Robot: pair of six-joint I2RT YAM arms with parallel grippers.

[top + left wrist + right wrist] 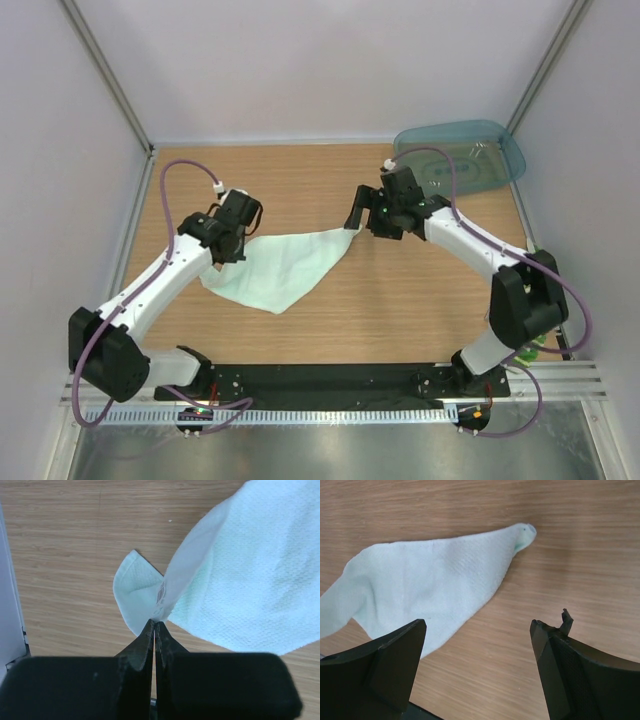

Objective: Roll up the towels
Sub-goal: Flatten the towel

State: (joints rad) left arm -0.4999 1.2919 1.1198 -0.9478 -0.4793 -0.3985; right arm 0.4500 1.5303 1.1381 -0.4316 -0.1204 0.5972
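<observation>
The pale mint-white towel [285, 262] lies on the wooden table [400, 310], left of centre. It is drawn out into a long kite shape, with its far-right corner tapering to a point and its near corner aimed toward the arm bases. The left gripper [154, 626] is clenched on the towel's left edge, jaws pressed together with a fold of cloth pinched between them beside a small sewn label [161, 595]. That edge is lifted off the wood. The right gripper [477, 627] stands wide and released, grasping nothing, near the far-right corner. The cloth is thin, soft and limp with a fine waffle weave, so it will likely sag and skew rather than hold a straight line. The step in hand looks like spreading it flat before rolling. The right gripper should close on the very tip of that corner, low to the table. Both arms should then draw apart evenly until the wrinkles go, without dragging the whole cloth. The translucent teal tray [470, 150] sits well apart at the far right. No second towel shows.
</observation>
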